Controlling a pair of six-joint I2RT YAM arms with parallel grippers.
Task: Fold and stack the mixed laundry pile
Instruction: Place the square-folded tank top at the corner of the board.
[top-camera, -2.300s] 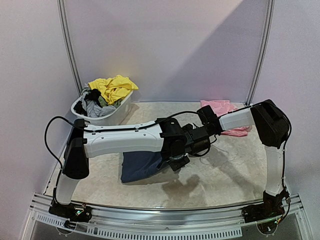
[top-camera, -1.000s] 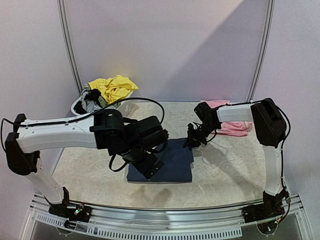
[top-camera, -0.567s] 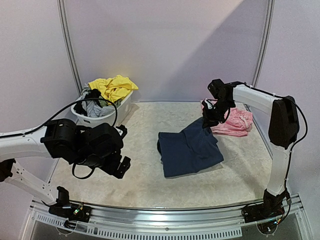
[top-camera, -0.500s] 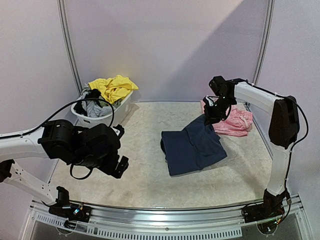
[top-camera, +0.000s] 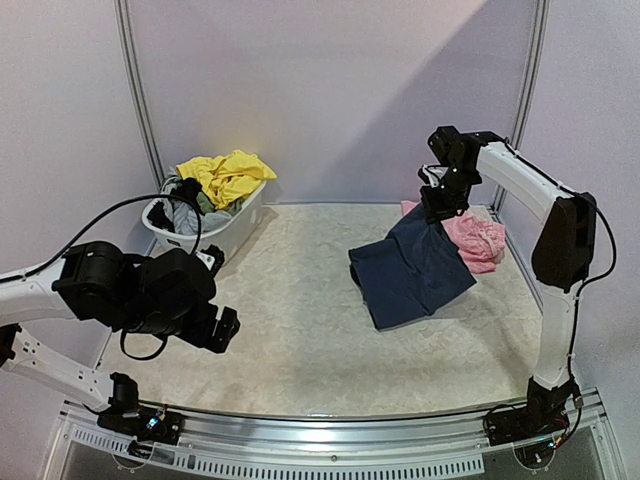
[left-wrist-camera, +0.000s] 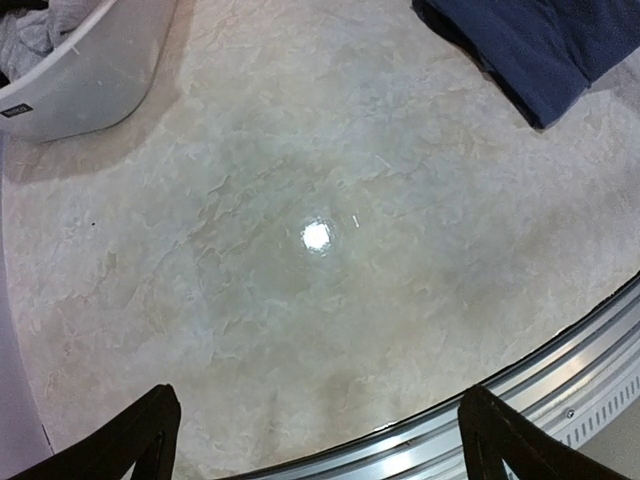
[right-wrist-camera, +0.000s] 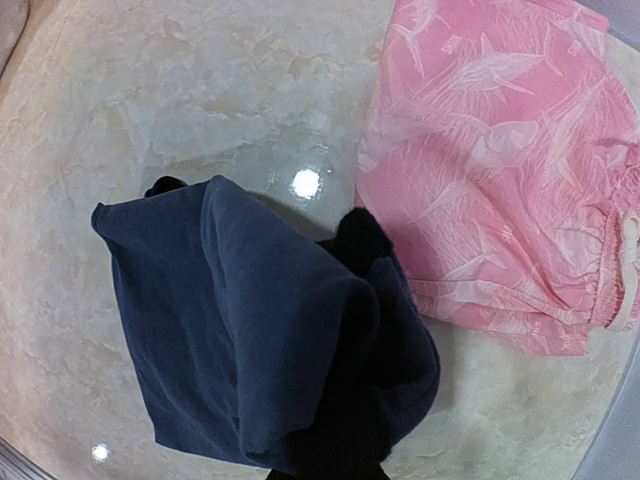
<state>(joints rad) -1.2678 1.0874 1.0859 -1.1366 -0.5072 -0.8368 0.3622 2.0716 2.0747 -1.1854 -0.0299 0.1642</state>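
My right gripper (top-camera: 437, 205) is shut on a folded navy garment (top-camera: 410, 272), holding its far edge up while the rest drapes down to the table. From the right wrist view the navy garment (right-wrist-camera: 240, 340) bunches around my gripper (right-wrist-camera: 360, 250), right beside the flat pale pink patterned piece (right-wrist-camera: 500, 170). The pink piece (top-camera: 478, 242) lies at the table's back right, partly behind the navy cloth. My left gripper (top-camera: 218, 330) hangs open and empty over the front left of the table. In its own view the left gripper (left-wrist-camera: 320, 450) has nothing between its black fingertips (left-wrist-camera: 150, 430).
A white tub (top-camera: 215, 232) at the back left holds yellow (top-camera: 230, 175) and grey (top-camera: 188, 217) cloth; its wall (left-wrist-camera: 95, 70) shows in the left wrist view. The metal rail (left-wrist-camera: 560, 385) runs along the table's front edge. Frame posts stand behind.
My right gripper has lifted the navy garment and carried it right and back, towards the pink piece. The left arm has let go and drawn back to the front left.
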